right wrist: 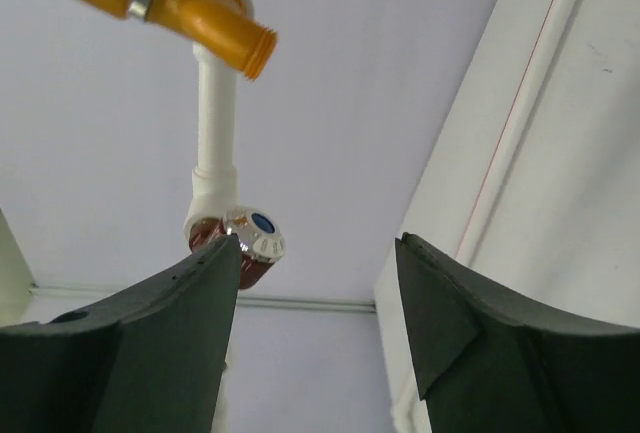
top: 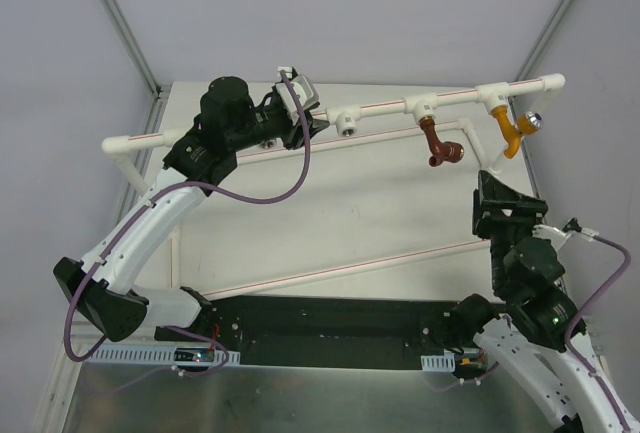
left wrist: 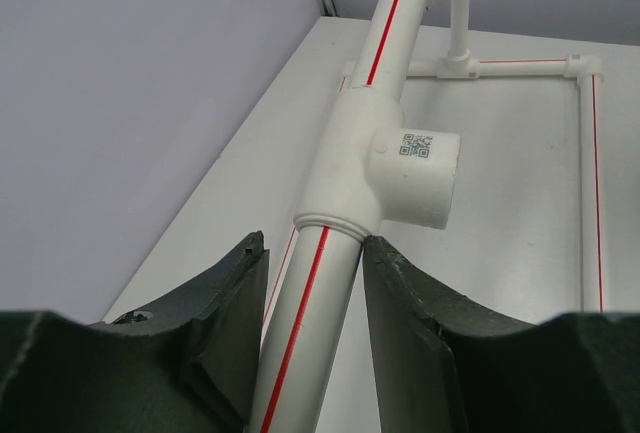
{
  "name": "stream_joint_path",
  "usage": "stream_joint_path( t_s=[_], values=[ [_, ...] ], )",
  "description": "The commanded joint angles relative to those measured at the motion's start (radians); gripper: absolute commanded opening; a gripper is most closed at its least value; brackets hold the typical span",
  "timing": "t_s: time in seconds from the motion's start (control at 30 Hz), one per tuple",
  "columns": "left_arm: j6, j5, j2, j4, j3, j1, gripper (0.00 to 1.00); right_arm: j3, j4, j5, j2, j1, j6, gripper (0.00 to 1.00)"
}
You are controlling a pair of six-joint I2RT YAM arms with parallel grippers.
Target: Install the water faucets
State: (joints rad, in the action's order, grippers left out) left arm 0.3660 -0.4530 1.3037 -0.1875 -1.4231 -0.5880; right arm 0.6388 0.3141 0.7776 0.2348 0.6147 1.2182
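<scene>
plastic of brown faucet [top: 437, 143] and orange faucet [top: 510, 131], hanging from the white pipe [top: 385, 105], looks light, stiff, slick (grip the bent body); left gripper [top: 310, 118] clamps the pipe, right gripper [top: 502, 189] gapes empty.

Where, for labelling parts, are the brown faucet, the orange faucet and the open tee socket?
brown faucet [top: 433, 139], top view, its bent body.
orange faucet [top: 507, 130], top view, its bent body.
open tee socket [top: 348, 127], top view, its ringed mouth.

Dark jaws closed around red-striped white pipe [left wrist: 305, 343], tee socket [left wrist: 380, 168] just beyond
</scene>
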Motion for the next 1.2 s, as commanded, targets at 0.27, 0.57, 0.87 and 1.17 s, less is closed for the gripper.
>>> stream_joint_path(
  t_s=[0.27, 0.57, 0.87, 1.17],
  values=[
    [-0.113, 0.004, 0.072, -0.463, 0.108, 0.002, 0.00, 0.291, 0.068, -0.575, 0.133, 0.000, -1.383, 0.83],
    [-0.110, 0.010, 0.065, -0.463, 0.112, 0.002, 0.00, 0.177, -0.188, -0.851, 0.129, 0.000, -2.140, 0.87],
    [-0.107, 0.014, 0.058, -0.463, 0.113, 0.002, 0.00, 0.137, -0.501, -0.822, 0.257, 0.000, -2.333, 0.86],
    [-0.107, 0.014, 0.060, -0.463, 0.113, 0.002, 0.00, 0.213, -0.423, -0.793, 0.376, 0.000, -2.447, 0.79]
  ],
)
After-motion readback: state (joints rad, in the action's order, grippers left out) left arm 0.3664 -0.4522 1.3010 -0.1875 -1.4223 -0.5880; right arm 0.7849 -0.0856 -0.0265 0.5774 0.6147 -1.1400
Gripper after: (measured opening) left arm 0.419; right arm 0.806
